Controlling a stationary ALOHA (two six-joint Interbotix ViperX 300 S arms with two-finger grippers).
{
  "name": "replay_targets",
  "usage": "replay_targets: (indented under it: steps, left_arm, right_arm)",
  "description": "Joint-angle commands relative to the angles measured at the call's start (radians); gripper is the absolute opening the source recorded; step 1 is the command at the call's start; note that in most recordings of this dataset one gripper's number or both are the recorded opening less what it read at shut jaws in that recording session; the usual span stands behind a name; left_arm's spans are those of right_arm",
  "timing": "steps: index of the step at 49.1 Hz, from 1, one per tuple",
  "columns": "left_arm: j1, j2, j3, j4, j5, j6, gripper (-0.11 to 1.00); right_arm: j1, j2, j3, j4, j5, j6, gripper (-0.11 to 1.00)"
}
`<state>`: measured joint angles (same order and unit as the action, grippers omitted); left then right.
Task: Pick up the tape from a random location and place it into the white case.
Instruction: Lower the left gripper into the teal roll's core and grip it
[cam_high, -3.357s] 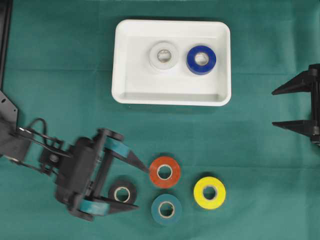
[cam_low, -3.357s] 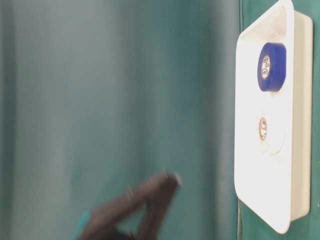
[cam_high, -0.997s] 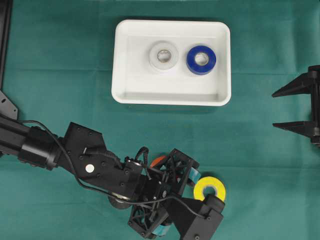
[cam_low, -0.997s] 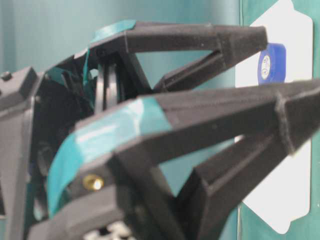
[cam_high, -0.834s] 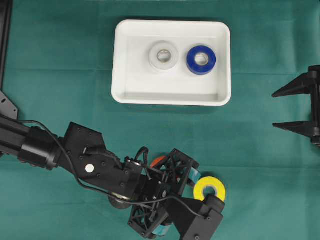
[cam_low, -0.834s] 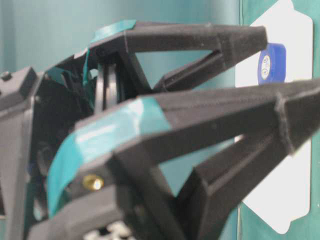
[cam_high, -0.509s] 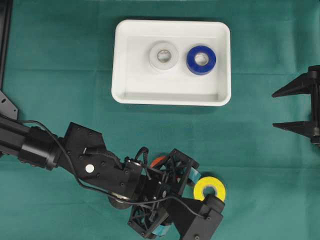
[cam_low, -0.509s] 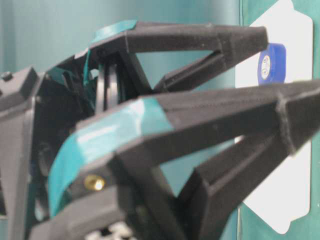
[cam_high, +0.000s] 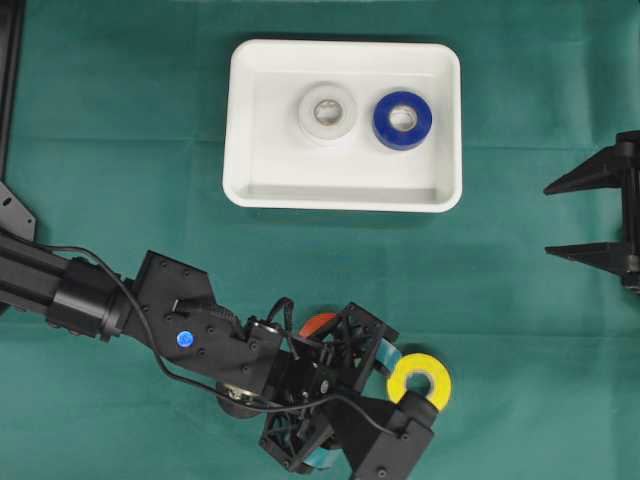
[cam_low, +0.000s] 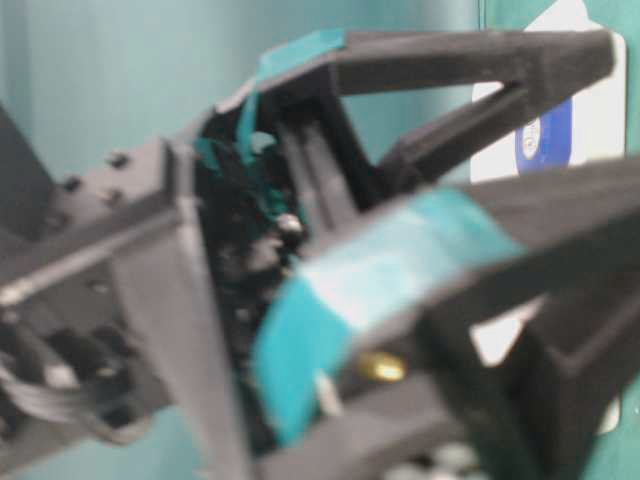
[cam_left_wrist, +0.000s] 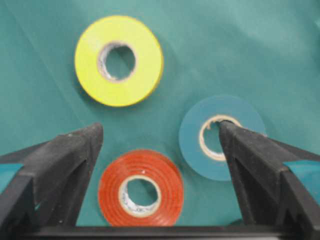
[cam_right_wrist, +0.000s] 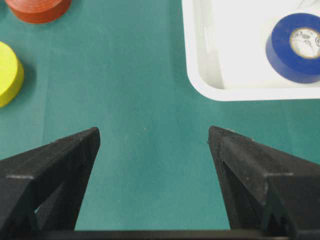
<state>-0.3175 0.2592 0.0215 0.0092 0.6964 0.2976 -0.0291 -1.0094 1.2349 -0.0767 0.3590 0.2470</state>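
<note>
Left wrist view — orange tape (cam_left_wrist: 140, 188) between claw (cam_left_wrist: 160, 135) tips

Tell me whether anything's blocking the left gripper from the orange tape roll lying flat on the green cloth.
Nothing visible does. In the left wrist view the open left gripper hangs over the orange tape roll, which lies flat between its fingers. The teal tape roll sits close beside it, partly under one finger; the yellow tape roll lies clear beyond.
</note>
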Motion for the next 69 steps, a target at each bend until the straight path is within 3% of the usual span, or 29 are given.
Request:
replay_targets:
  steps: [1, 14, 35, 62, 69]
  left_arm:
    - [-0.005, -0.014, 0.017, 0.003, -0.038, 0.012, 0.94]
    - [-0.003, 0.025, 0.104, 0.003, -0.127, 0.032, 0.94]
    - [-0.002, 0.101, 0.127, 0.003, -0.204, 0.110, 0.94]
    - [0.012, 0.126, 0.135, 0.003, -0.238, 0.112, 0.94]
    - [0.011, 0.126, 0.137, 0.002, -0.238, 0.112, 0.86]
  right_arm:
    - [0.002, 0.011, -0.021, 0.002, -0.005, -0.002, 0.83]
    - [0.002, 0.012, -0.021, -0.002, -0.005, -0.002, 0.83]
    - [0.002, 0.017, -0.020, -0.003, -0.005, -0.002, 0.83]
    - [0.002, 0.025, -0.018, -0.005, -0.005, -0.002, 0.83]
    - [0.003, 0.025, -0.020, -0.005, -0.005, -0.002, 0.83]
